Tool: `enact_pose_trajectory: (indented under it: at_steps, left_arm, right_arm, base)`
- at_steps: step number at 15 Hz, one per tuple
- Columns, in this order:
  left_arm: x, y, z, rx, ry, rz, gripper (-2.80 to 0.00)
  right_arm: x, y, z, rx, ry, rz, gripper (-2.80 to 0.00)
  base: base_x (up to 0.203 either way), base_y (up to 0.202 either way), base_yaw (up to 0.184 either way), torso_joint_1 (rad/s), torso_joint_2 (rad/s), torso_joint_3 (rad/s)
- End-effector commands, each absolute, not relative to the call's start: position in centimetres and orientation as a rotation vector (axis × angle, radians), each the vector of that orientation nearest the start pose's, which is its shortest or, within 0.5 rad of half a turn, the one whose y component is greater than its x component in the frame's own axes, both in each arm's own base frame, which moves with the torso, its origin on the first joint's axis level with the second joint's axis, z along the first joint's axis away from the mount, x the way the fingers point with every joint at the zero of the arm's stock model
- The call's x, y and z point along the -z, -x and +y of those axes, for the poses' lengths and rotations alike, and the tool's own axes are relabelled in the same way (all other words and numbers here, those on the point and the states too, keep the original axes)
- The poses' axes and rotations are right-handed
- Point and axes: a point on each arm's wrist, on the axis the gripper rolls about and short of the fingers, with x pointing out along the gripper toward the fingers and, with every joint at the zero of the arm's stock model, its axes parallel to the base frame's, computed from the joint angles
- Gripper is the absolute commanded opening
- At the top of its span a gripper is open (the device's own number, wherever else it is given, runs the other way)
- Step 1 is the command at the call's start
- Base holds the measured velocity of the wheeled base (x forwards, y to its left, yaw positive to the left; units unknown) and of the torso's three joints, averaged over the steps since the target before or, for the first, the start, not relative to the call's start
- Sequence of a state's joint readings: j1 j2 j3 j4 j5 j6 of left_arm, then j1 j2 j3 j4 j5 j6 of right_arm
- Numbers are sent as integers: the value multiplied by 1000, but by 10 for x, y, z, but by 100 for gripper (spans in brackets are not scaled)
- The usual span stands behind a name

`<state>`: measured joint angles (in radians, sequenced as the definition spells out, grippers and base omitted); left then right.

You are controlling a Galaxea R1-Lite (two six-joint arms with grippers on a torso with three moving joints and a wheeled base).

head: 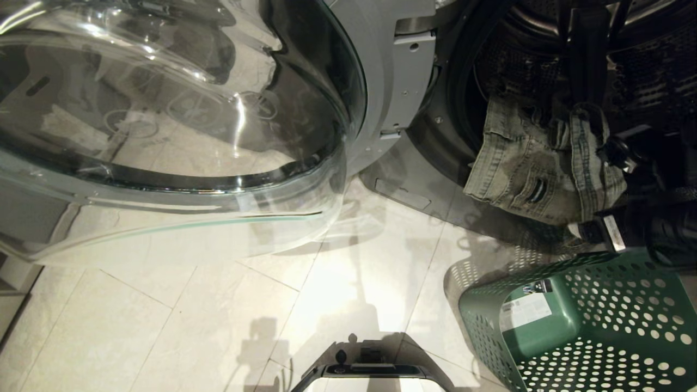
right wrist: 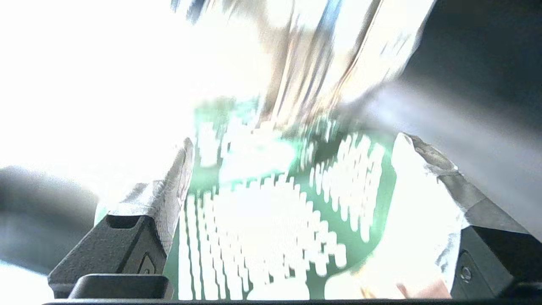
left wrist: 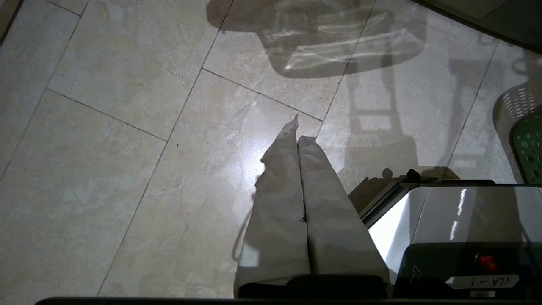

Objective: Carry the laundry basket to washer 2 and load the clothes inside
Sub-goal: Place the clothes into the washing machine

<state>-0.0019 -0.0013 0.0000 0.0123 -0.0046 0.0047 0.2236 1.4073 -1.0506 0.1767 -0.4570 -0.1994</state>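
1. The left tool (left wrist: 296, 135) hangs low over the floor (left wrist: 106, 169) beside the robot's base (left wrist: 444, 220), fingers pressed together, holding nothing.
2. The green basket (head: 577, 326) stands on the floor at the robot's right, just below the washer's mouth; what shows of its inside looks empty.
3. The right tool (right wrist: 292, 199) points down into the basket, fingers spread wide with nothing between them. It is by far the nearer arm.
4. The jeans (head: 523, 163) lie above and beyond the basket, draped over the drum's (head: 642, 71) lip and hanging outward, so the next push likely runs up and inward.
5. The door (head: 163, 125) stands swung open to the left.
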Motion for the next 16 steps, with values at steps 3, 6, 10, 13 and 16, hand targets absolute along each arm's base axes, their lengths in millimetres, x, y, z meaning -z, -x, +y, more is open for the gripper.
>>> enact_pose_trajectory:
  at_steps: [3, 6, 10, 13, 16]
  left_arm:
    - [-74, 23, 0, 8, -5, 12, -280]
    - [-74, 23, 0, 6, -5, 12, -280]
    - [-74, 23, 0, 6, -5, 12, -280]
    - [-74, 23, 0, 8, -5, 12, -280]
    - [-74, 23, 0, 8, -5, 12, -280]
  right_arm:
    - [-258, -210, 41, 166, 365, 537, 0]
    - [-249, -198, 41, 130, 354, 554, 0]
    - [-229, -222, 49, 147, 183, 570, 0]
    - [-218, -257, 47, 356, 154, 497, 0]
    - [-218, -277, 46, 440, 213, 462, 0]
  base:
    - [0, 0, 0, 0, 0, 0]
    - [0, 0, 0, 0, 0, 0]
    - [0, 0, 0, 0, 0, 0]
    - [0, 0, 0, 0, 0, 0]
    - [0, 0, 0, 0, 0, 0]
